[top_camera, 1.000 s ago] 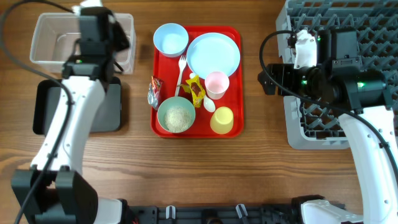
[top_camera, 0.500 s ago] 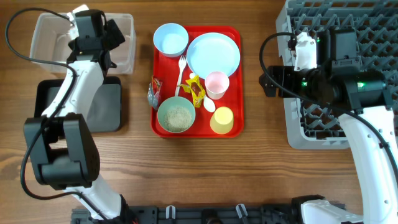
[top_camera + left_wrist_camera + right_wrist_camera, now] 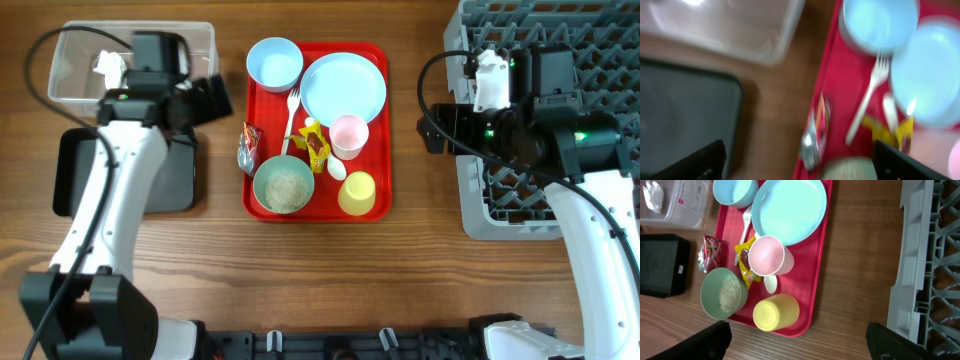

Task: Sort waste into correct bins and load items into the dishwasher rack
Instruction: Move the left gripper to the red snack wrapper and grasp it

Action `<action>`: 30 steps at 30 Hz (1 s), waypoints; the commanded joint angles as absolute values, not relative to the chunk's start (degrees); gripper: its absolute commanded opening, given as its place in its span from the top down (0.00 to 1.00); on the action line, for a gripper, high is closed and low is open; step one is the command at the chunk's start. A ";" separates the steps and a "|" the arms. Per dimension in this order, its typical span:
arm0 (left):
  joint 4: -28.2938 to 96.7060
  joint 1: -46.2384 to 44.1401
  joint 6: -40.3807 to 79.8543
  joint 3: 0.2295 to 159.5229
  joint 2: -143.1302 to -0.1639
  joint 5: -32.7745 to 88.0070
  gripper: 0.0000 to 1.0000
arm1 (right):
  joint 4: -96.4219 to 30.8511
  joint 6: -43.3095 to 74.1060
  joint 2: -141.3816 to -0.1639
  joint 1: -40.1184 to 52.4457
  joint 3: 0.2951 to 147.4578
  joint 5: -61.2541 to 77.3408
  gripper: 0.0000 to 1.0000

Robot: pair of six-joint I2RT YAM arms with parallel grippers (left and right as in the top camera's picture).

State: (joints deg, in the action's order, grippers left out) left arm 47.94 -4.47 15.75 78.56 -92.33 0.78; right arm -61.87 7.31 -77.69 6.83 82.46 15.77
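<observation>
Hovering with its fingers spread wide and nothing between them, the left tool (image 3: 800,167) hangs over a strip of brown, wood-grain tabletop (image 3: 772,115). Its own view is blurred. Close on one side of it the black tray (image 3: 685,120) lies flat on the wood. Close on the other side begins the red tray (image 3: 840,100), with the silver wrapper (image 3: 812,135) nearest, at that tray's edge. Past the wrapper lie the fork (image 3: 867,100) and the yellow wrapper (image 3: 890,132), then the empty blue bowl (image 3: 879,22) and the plate (image 3: 927,75). Farther off on the black tray's side sits the clear tub (image 3: 740,30), with a crumpled tissue (image 3: 108,66) inside it.

The right tool (image 3: 800,344) is likewise released and empty. It is held above bare wood between the red tray and the rack (image 3: 935,260), whose grey edge is just beside it. Nearest ahead of it stands the yellow cup (image 3: 775,312). Beyond that come the spoon (image 3: 770,283), the pink cup (image 3: 767,255) and the bowl of rice (image 3: 724,292), all on the red tray. The wood runs to the edges of every view.
</observation>
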 commanded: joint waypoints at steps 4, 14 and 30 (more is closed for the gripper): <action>52.21 -11.64 16.49 73.95 -98.39 1.19 0.06 | -61.39 7.53 -77.80 7.18 83.50 14.85 0.09; 46.70 -12.16 18.96 72.36 -105.43 0.19 0.07 | -61.36 7.66 -77.80 7.18 83.50 14.87 0.09; 42.33 -12.16 20.43 72.36 -108.81 0.62 0.62 | -61.80 7.64 -77.80 7.18 83.50 14.85 0.09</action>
State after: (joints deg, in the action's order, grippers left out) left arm 42.50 -12.27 19.44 72.71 -107.07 0.78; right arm -61.69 7.31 -77.69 6.83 82.46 15.77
